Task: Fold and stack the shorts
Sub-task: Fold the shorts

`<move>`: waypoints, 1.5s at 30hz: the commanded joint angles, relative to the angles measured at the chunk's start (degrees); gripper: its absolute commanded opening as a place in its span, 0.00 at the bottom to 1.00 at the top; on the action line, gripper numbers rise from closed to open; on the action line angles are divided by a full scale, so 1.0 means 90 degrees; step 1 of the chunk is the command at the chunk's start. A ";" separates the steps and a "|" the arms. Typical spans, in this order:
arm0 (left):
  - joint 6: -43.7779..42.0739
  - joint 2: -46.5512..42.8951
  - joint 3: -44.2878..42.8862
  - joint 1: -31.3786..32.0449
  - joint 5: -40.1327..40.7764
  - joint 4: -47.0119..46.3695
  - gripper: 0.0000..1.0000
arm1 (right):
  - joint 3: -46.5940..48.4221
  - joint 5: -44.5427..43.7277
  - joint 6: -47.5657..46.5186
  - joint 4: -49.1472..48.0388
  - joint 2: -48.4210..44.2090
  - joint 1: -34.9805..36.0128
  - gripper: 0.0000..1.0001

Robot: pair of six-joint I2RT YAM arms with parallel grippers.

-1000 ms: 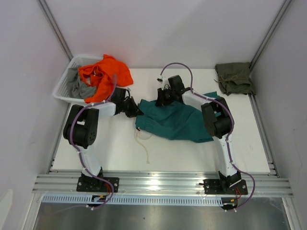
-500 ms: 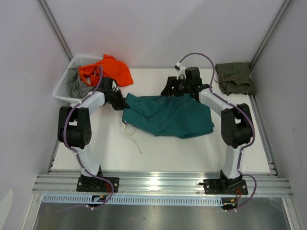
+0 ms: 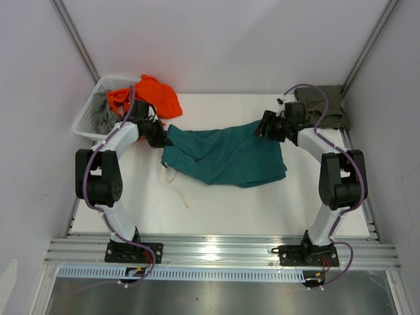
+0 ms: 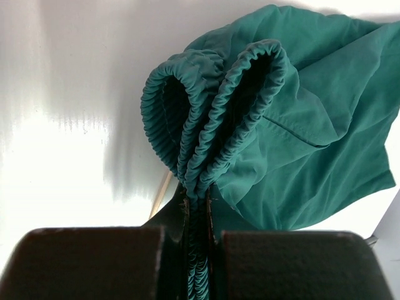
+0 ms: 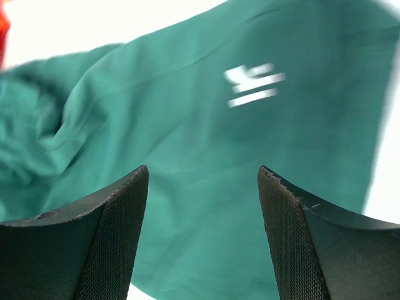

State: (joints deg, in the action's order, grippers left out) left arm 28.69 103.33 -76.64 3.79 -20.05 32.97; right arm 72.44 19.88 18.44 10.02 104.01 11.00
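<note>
Olive shorts [image 3: 321,107] sit folded in the far corner; the teal shorts [image 3: 223,157] sprawl unfolded — left fingers [image 4: 94,262] pinching their waistband [image 4: 244,106], right fingers [image 5: 294,237] wide, empty — folding and stacking both remain.

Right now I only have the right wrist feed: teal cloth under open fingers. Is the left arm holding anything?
Observer: Yes. The left gripper is shut on the bunched waistband of the teal shorts.
Operator: Where's the other pair?
Observer: The olive shorts lie at the far right corner of the table, apart from the teal pair.
Operator: Anything else out there?
Observer: A white basket at the far left corner, with orange cloth draped over its rim and grey cloth inside.
</note>
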 commanded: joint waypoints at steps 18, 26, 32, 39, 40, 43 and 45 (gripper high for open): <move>-0.0609 -0.0309 -0.0293 -0.0011 -0.0028 0.0087 0.00 | 0.1598 -0.0188 -0.0603 -0.0001 0.1920 -0.0764 0.70; -0.0648 -0.0338 -0.0342 -0.0060 -0.0037 0.0175 0.00 | 0.1638 -0.0177 -0.0642 0.0146 0.2077 -0.0764 0.04; -0.0658 -0.0387 -0.0342 -0.0119 -0.0076 0.0223 0.00 | 0.1599 -0.0245 -0.0827 0.0244 0.1989 -0.0715 0.12; -0.0648 -0.0407 -0.0215 -0.0128 -0.0145 0.0165 0.00 | 0.1433 -0.0343 -0.0847 -0.0010 0.1784 -0.0705 0.45; -0.0648 -0.0426 -0.0215 -0.0128 -0.0145 0.0165 0.00 | 0.1433 -0.0382 -0.0857 -0.0039 0.1764 -0.0705 0.49; -0.0707 -0.0446 -0.0205 -0.0138 -0.0135 0.0194 0.00 | 0.1511 -0.0451 -0.0915 -0.0049 0.1725 -0.0705 0.54; -0.0726 -0.0446 -0.0176 -0.0138 -0.0135 0.0184 0.00 | 0.1647 -0.0461 -0.0964 -0.0029 0.1793 -0.0696 0.54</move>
State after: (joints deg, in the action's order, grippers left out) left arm 23.66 103.20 -77.36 3.18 -19.92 34.76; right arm 85.54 17.19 11.49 11.18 122.34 4.60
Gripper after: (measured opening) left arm 0.048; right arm 0.535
